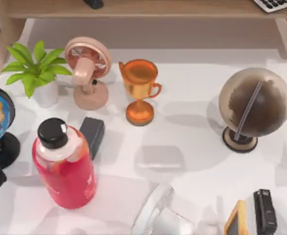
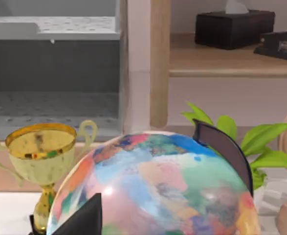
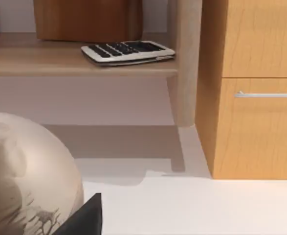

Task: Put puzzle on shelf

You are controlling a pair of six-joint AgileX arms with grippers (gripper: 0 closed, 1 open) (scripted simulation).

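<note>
The puzzle is out of view. The shelf (image 1: 182, 9) is a long light-brown board along the back of the table, resting on wooden side supports. It carries a calculator (image 3: 127, 52) at its right end and a black tissue box (image 2: 233, 28) toward its left. A dark edge of my left gripper (image 2: 82, 220) hangs just over the colourful globe (image 2: 158, 188) at the table's left edge. A dark edge of my right gripper (image 3: 84, 215) sits beside the brown globe (image 1: 254, 103) on the right.
A plant (image 1: 35, 68), a pink fan (image 1: 88, 68) and an orange trophy cup (image 1: 140, 88) stand mid-table. A red bottle (image 1: 65, 166) and a black box (image 1: 92, 134) sit at front left. A stapler (image 1: 265, 210) lies at front right. A wooden drawer cabinet (image 3: 253, 88) rises at far right.
</note>
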